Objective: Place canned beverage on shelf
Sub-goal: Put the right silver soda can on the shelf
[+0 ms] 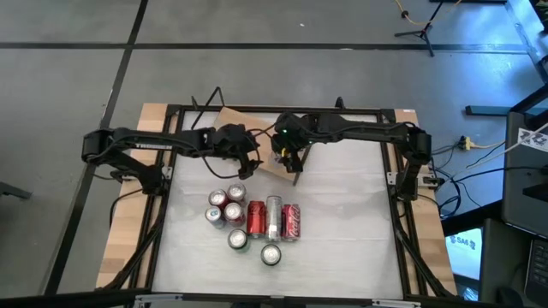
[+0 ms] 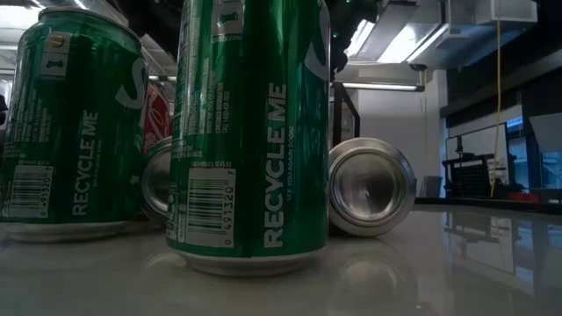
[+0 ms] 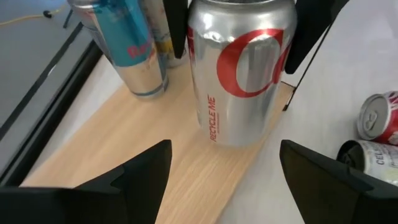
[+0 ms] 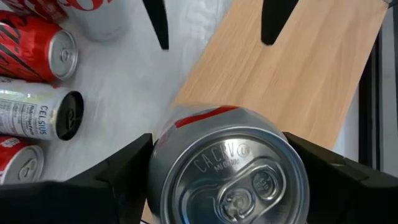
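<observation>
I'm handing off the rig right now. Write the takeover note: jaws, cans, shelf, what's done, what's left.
Right gripper: over the shelf, jaws around a silver-and-red can standing upright at the shelf's edge; whether they clamp it is not clear.
Left gripper: jaws open, empty, facing that same can from beside it.
Shelf also carries a blue-and-silver can, upright.
Left to do: the cluster of cans on the table, some upright, some lying, is not shelved.
Next, probably: free the right jaws, back off, fetch another can.
</observation>
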{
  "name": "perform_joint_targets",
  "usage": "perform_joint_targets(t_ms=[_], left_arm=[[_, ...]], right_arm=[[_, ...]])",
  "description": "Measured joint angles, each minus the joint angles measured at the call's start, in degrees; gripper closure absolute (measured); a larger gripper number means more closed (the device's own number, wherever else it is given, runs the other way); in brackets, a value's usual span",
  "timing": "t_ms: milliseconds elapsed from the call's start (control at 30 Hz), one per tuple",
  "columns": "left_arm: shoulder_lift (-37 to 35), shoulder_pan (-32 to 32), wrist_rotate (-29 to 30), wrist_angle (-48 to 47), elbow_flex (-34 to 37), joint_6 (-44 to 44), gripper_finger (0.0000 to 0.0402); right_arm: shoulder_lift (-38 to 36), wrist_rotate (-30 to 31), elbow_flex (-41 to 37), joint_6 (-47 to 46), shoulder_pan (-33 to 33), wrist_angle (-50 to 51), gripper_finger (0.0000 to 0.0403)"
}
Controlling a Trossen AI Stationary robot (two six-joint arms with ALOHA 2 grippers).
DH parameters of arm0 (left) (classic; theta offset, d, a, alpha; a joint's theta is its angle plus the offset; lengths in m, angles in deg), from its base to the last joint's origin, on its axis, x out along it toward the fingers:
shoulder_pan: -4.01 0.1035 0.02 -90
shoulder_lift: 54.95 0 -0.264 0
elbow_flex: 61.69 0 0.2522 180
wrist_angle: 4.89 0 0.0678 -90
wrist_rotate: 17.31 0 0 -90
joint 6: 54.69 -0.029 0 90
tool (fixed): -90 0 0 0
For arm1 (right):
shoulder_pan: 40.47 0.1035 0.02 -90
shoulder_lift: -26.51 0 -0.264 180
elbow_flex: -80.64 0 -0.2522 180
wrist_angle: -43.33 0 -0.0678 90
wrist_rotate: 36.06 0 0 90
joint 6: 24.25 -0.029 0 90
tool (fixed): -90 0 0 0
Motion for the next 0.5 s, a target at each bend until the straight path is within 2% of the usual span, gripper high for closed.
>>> perform_joint_targets(t_ms=[500], left_arm=[[2.1, 0.0, -1.2, 1.3, 0.0, 0.1, 0.0114]], right_arm=[[2.9, 0.6, 0.1, -0.1, 0.0, 1.3, 0.0093]])
